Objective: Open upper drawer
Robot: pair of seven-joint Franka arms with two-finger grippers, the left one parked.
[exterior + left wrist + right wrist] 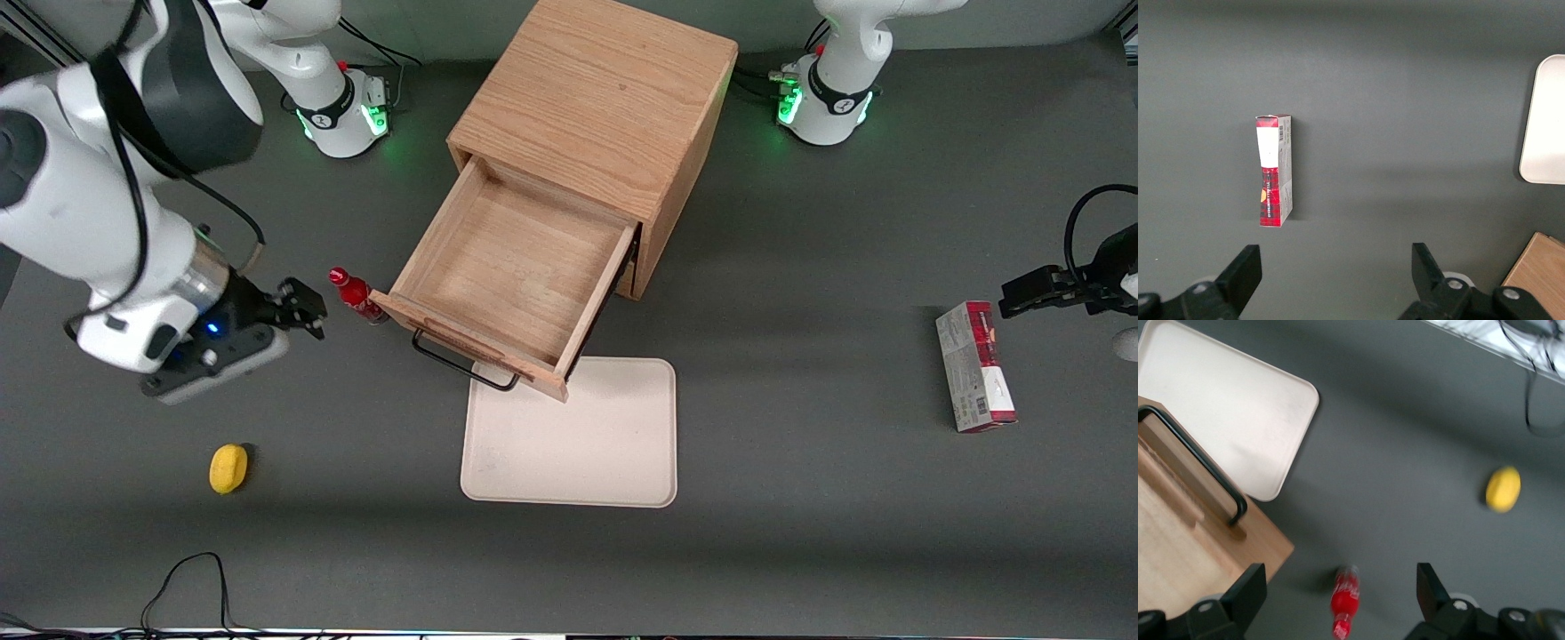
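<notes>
Your gripper [307, 311] hangs above the bench toward the working arm's end, fingers spread with nothing between them, well clear of the drawer's handle. In the right wrist view the two dark fingers [1248, 597] stand wide apart, framing bare bench and a small red bottle [1343, 607]. You can read that as a release posture: the pull looks finished, so the jaws are open and off the bar.

The red bottle [354, 293] stands just beside the corner of the drawer front nearest your gripper, close enough that any swing back toward the handle risks knocking it, so mind it.

The upper drawer [516, 276] sits drawn far out of the oak cabinet [605, 107], near the middle of the bench, its bare wooden floor fully exposed and nothing in it. Its long travel axis runs on a diagonal from the cabinet toward the front camera and toward your arm's end; the front panel faces that way, with the black bar handle [462, 360] running across it, crosswise to the pull line. The front's corner overhangs the edge of the cream tray [578, 444].

A yellow lemon [228, 468] lies nearer the front edge of the bench; a red box [975, 364] lies toward the parked arm's end
</notes>
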